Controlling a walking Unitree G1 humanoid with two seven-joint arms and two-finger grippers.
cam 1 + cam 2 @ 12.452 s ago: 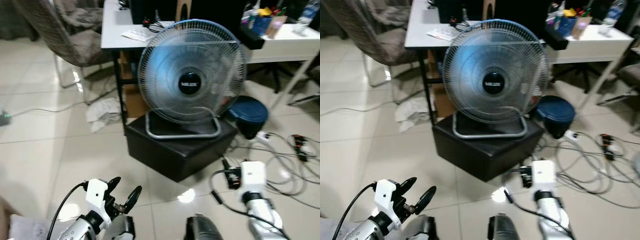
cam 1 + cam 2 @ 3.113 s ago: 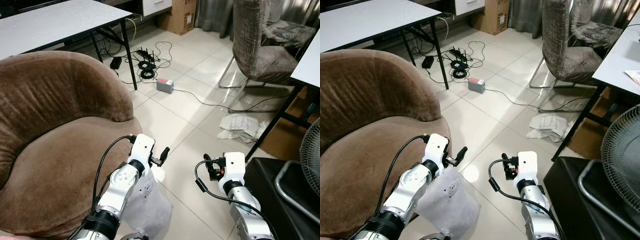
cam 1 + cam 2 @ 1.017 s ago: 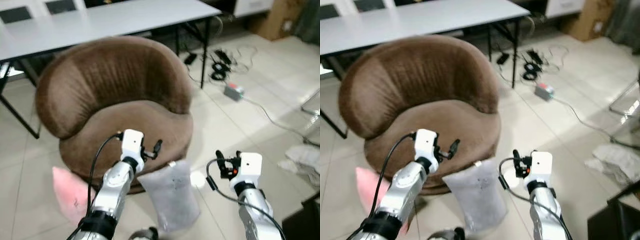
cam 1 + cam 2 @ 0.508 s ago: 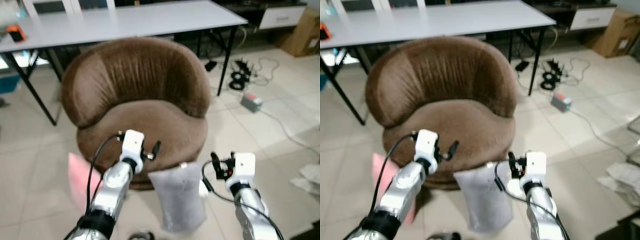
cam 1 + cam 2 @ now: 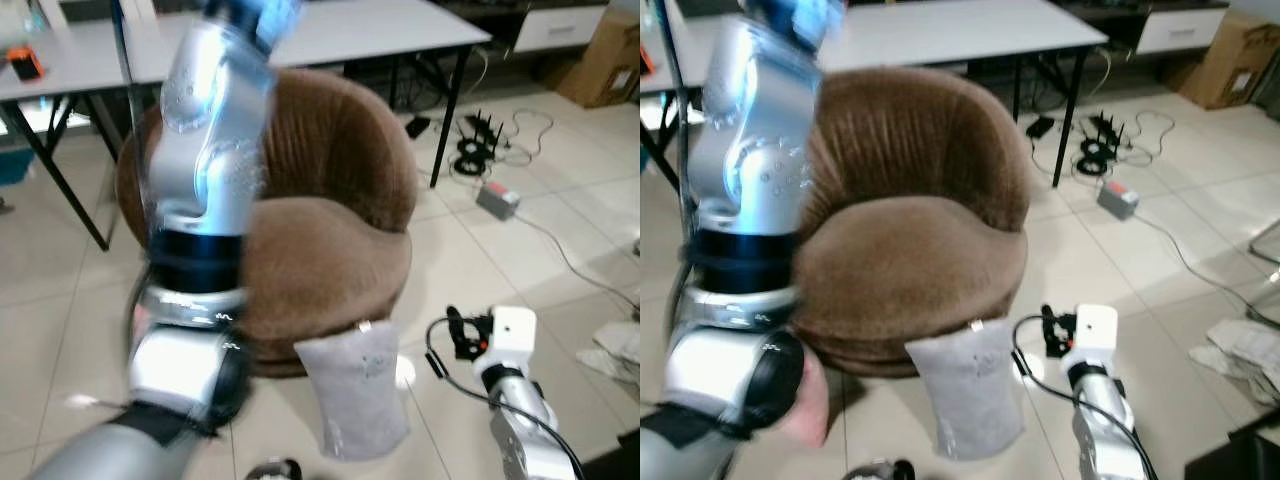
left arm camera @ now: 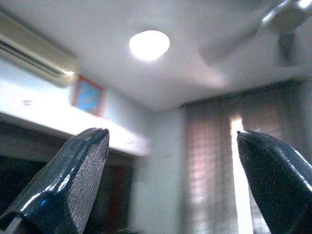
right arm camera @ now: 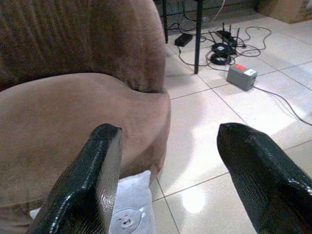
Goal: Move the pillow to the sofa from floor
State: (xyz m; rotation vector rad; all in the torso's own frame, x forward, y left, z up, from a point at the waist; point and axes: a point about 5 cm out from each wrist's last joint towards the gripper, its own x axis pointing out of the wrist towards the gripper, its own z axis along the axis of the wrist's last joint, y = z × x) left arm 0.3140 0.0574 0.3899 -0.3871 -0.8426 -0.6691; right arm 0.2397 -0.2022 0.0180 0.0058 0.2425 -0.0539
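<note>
Leaning on our brown sofa (image 5: pixel 910 250), the grey pillow (image 5: pixel 968 398) stands on the floor (image 5: pixel 1200 260). Our left gripper (image 6: pixel 170 180) points up at the ceiling, fingers spread. Our right gripper (image 7: pixel 168 187) hangs near the pillow, spread wide too.

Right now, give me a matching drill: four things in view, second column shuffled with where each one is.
Things:
1. grey pillow
2. brown sofa
3. grey box
4. left claw

Places:
A. on the tiles among cables
B. open, aimed at the ceiling
C. upright on the floor against the sofa's front
D. in front of the white table

Pairs: 1-C, 2-D, 3-A, 4-B
</note>
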